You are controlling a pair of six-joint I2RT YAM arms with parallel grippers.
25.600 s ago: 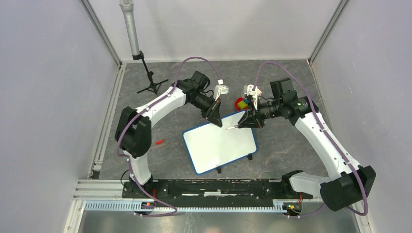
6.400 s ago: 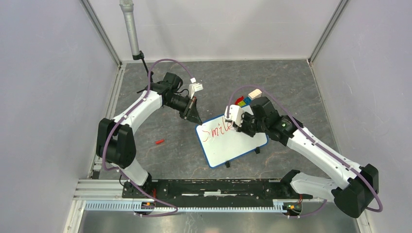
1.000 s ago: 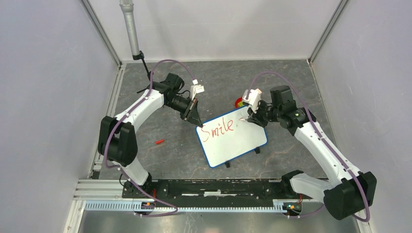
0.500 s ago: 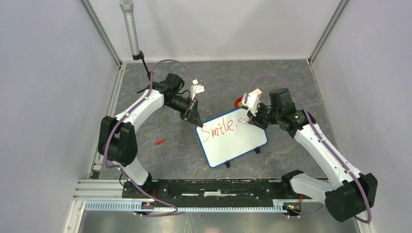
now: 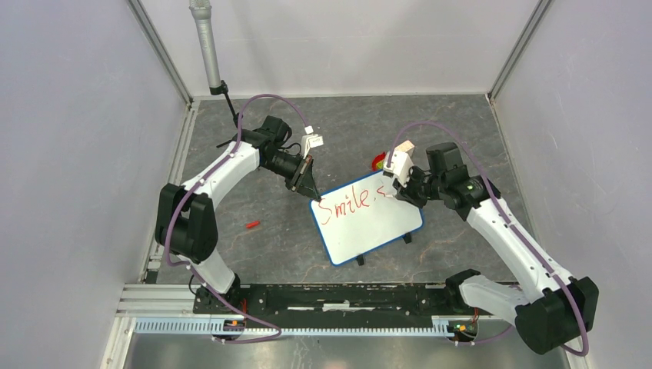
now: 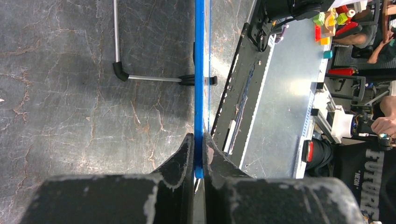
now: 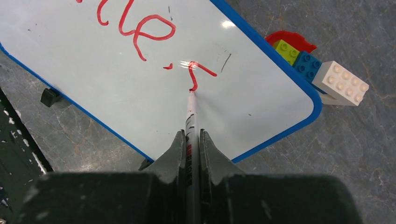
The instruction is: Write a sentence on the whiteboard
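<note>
Grip on the left comes first: left gripper [image 6: 198, 140] is clamped on the blue rim of the whiteboard [image 5: 369, 227] at its leftmost corner, with one finger on each face in the left wrist view. The judged purpose is to steady the board on its wire legs against the push of writing. The board stands on the grey table [image 5: 461, 131] between the two arms, near the middle of the top view. Its long axis runs left to right, with the right end swung away from the arm bases. The sentence [image 5: 344, 204] follows that line: "Smile" in red, a comma mark, then a fresh hooked stroke, judged the start of the next word. Right gripper [image 7: 190, 136] is closed on a marker [image 7: 191, 109]. The barrel lies along the fingers and points away from the wrist to the board, its tip touching the surface at the foot of the new stroke. Toy bricks [image 7: 322, 74] lie just beyond the far right corner, apart from the pen. The sentence is judged incomplete.
</note>
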